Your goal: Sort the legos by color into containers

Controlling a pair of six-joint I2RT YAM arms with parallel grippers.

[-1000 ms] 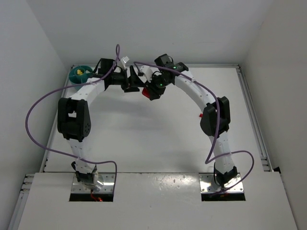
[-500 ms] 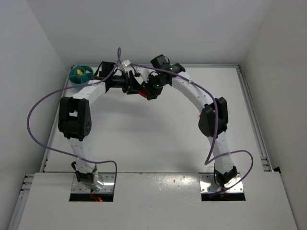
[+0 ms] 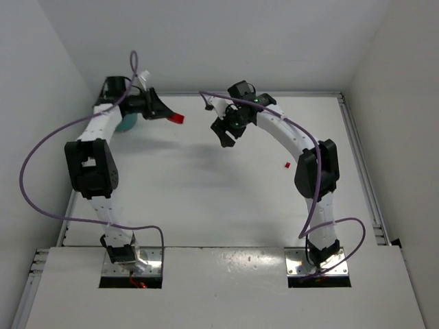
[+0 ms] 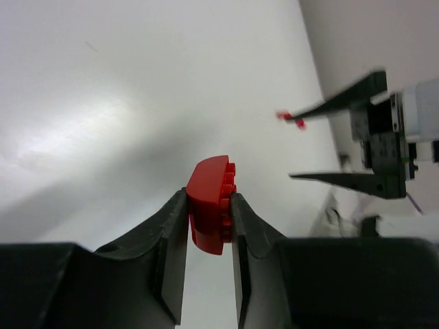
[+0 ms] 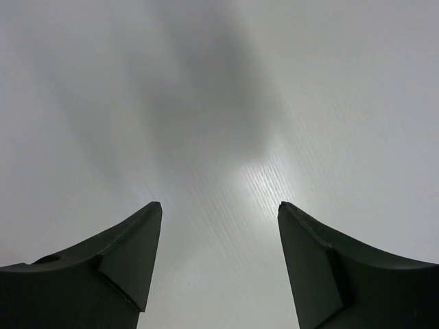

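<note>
A red lego with studs on its side sits clamped between my left gripper's two fingers. From above, that red lego hangs over the table's back left, at the tip of the left gripper. The teal container is mostly hidden behind the left arm. My right gripper hovers at the back middle, open, and its wrist view shows only bare table between the right gripper's jaws. A tiny red lego lies on the table under the right arm.
White walls close in on the left, back and right. The right gripper shows in the left wrist view with the tiny red lego beyond its upper finger. Purple cables loop off both arms.
The red lego passed from the right gripper to the left. The left gripper closed on it and swung left toward the back corner. The right gripper opened and drew back slightly.
</note>
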